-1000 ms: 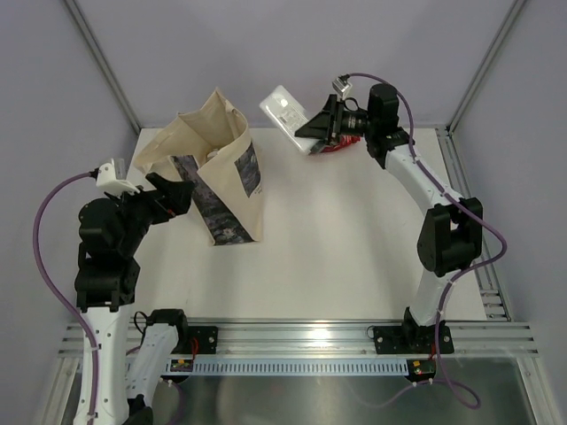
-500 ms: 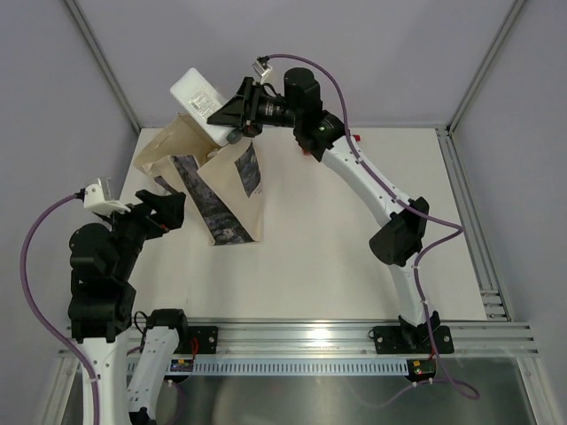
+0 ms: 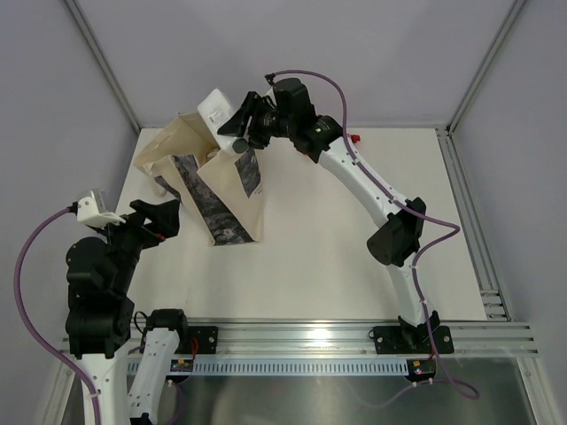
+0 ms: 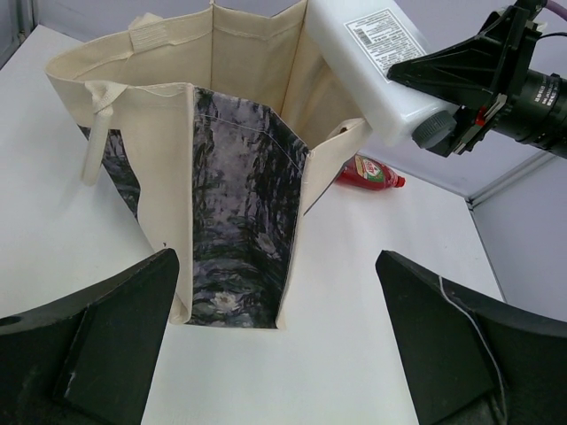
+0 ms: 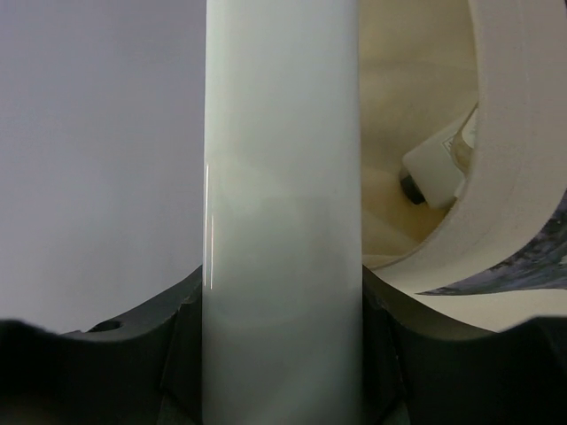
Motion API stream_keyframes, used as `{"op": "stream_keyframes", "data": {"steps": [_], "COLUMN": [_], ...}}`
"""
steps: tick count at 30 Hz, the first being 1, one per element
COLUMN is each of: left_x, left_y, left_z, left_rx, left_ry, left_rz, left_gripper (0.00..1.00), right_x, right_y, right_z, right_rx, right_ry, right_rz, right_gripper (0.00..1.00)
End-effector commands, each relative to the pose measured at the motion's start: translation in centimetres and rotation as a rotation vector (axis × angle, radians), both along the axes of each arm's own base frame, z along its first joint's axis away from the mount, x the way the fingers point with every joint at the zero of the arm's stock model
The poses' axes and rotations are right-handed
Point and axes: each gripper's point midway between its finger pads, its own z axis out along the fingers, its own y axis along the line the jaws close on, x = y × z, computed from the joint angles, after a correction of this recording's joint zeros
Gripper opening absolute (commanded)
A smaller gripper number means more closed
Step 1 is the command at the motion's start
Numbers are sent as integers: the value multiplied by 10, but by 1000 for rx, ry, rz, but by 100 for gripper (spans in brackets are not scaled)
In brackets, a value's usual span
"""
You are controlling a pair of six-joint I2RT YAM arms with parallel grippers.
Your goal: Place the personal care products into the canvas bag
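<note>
**top view, upper centre.** the right gripper (image 3: 237, 126) holds the white bottle (image 3: 213, 108) at the right-hand edge of the open mouth of the canvas bag (image 3: 232, 199). the bag stands upright in the upper left part of the table (image 3: 354, 266). the jaws are partly closed and clamp the bottle across its body, close to the grey cap (image 3: 237, 144). most of the bottle's length reaches out beyond the fingers, tilted.

**left wrist view, upper right.** the same bottle (image 4: 368, 62) shows a printed label and a smooth, glossy wall, and it sits above the bag's rim (image 4: 337, 133), not yet inside. the red bottle (image 4: 370, 173) lies on the table just behind the bag, at centre right. the left gripper (image 4: 283, 354) spreads fully apart across the bottom of the frame and holds nothing.

**right wrist view.** the bottle (image 5: 283, 221) fills the centre. at right, inside the bag (image 5: 505, 133), lies a pale bottle with a dark cap (image 5: 434, 173).

**handling, as judged.**
- the bottle looks like stiff moulded plastic that will not crush, but its surface is slick.
- how full it is cannot be told. if it is full, the long overhang would pull against a hold this near the cap.
- a grip across the flat sides nearer mid-body would be steadier.
- the bag is soft cloth, so its walls may fold or catch a bottle that brushes the rim.
</note>
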Motion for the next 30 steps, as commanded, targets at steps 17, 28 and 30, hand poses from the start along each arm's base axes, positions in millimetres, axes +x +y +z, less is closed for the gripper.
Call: {"op": "stream_keyframes", "data": {"steps": [17,28,30], "left_x": [-7,-7,-7], "left_y": [5,0,-6], "left_z": [2,5,7], "left_rx": [20,20,29], "left_ry": [-26,-34,-42], "left_rz": [27,-5,-44], "left_gripper": [99,99,99], "right_x": [-22,-36,-50], "right_y": [0,-2,-6], "right_z": [79,98,110], "right_rx": [143,155,173], "right_ry": [-192,-336,-465], "right_rz": [15,98,216], "right_gripper": [73,100,100]}}
